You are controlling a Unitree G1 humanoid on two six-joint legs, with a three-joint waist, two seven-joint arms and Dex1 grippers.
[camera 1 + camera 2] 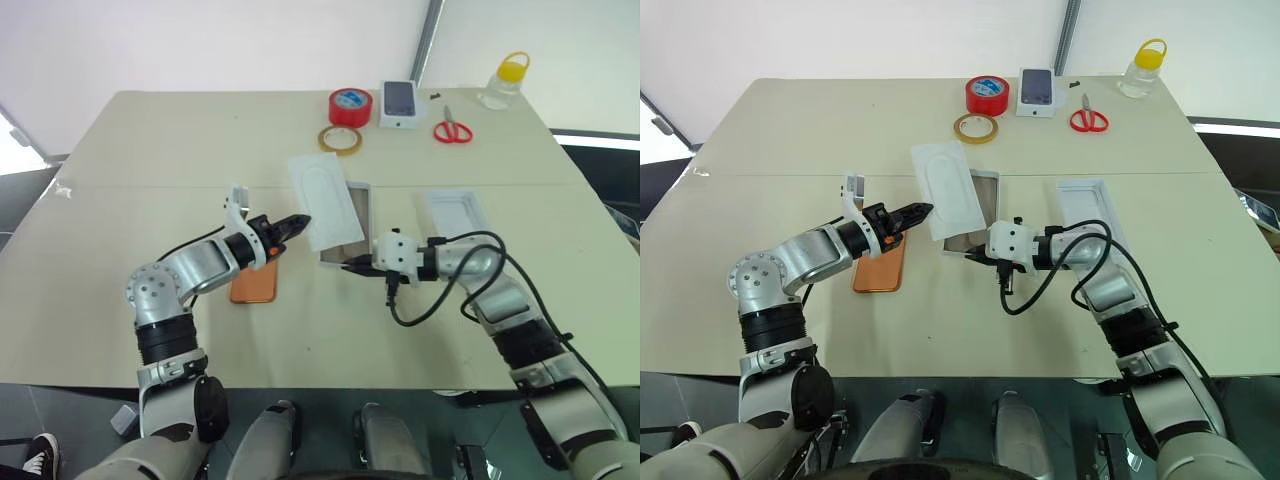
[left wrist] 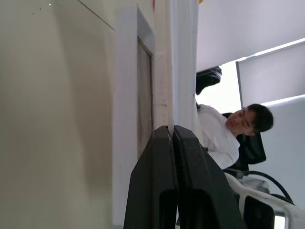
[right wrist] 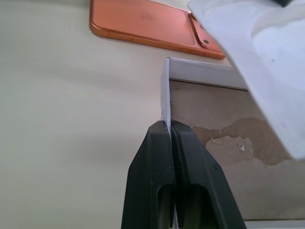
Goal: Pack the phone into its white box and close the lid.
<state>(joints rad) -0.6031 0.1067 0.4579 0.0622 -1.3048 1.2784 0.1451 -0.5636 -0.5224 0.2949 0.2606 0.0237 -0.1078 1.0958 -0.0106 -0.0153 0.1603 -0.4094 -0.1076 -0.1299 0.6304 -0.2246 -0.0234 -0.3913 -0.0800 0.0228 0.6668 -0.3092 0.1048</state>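
Status: packing not begun. We log the phone (image 1: 253,284) flat on the bench (image 1: 120,170), outside the box, under our left arm.

Right gripper (image 3: 169,125): pinched shut on the near wall of the white box (image 3: 224,143), whose tan floor is bare.

Left gripper (image 1: 298,222): closed on the edge of a flat white card (image 1: 322,198) held tilted over the box's left side.

The lid (image 1: 456,213): open side up, right of the box, apart from it.

Remaining: card cleared, phone in, lid on.

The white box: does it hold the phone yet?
No. The white box shows a bare brown floor; the phone lies on the table beside it.
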